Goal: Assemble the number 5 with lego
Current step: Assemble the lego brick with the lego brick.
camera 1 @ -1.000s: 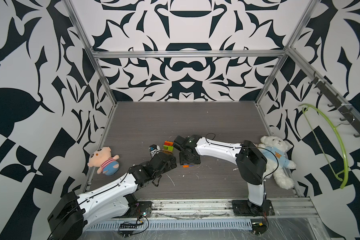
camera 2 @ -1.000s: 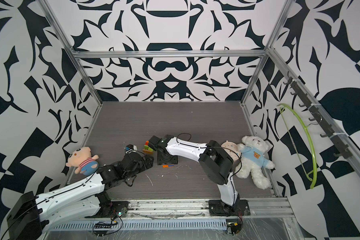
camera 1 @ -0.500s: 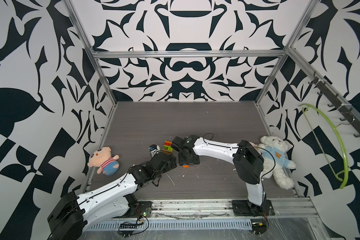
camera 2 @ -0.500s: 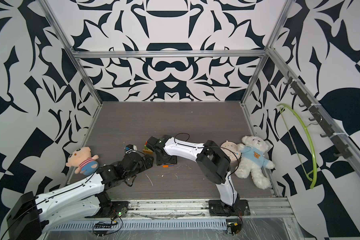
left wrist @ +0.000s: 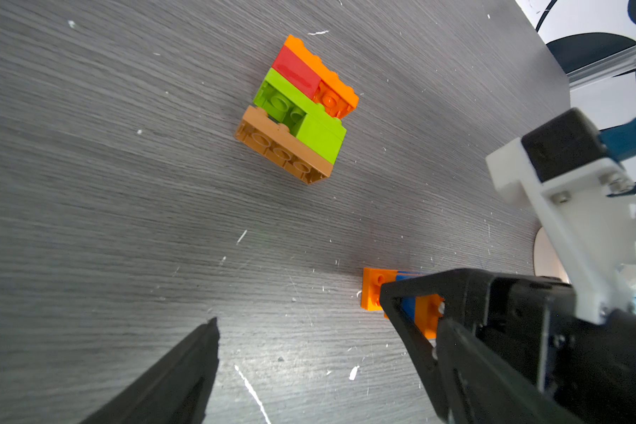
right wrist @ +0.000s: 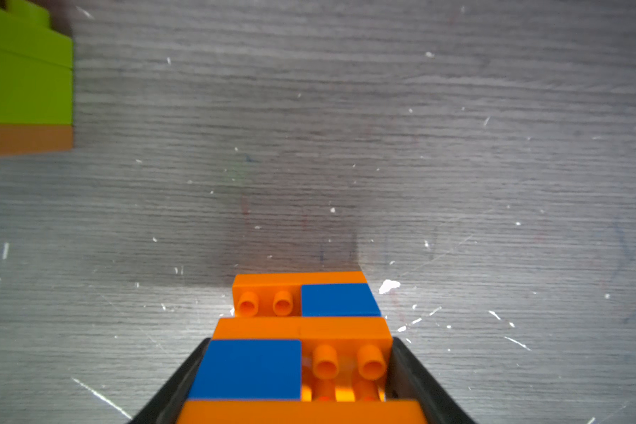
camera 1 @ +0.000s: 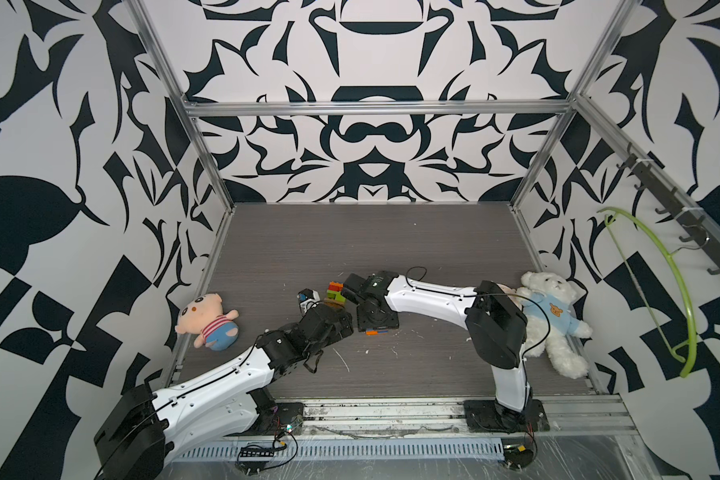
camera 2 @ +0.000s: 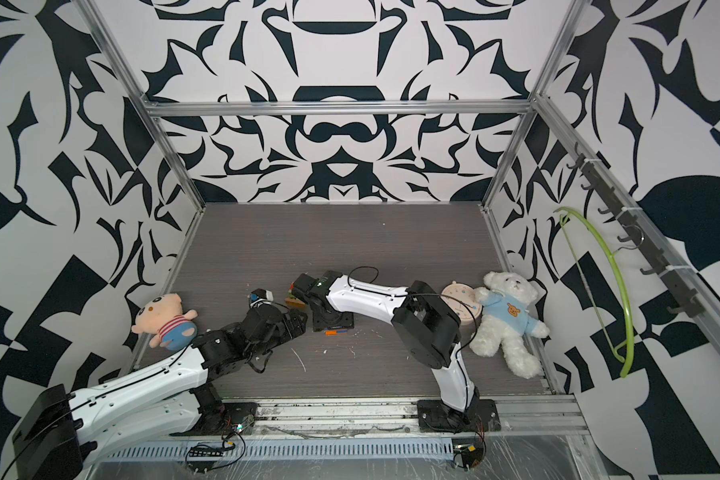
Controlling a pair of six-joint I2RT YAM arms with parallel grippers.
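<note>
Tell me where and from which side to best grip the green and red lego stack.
Probably from above, jaws on the tan brick and the orange brick at its two ends: the lego stack lies on its side, so that squeeze presses the layers together.

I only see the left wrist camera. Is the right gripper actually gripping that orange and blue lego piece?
Observer: Gripping: in the right wrist view the right gripper has both jaws against the sides of the orange-and-blue lego brick stack.
Operator: How is it built?
Observer: Three orange bars, one blue square brick between each pair, on opposite sides.
Operator: Anything beyond my frame?
Observer: A white plush teddy bear in a light blue shirt lies on the robot's right.
</note>
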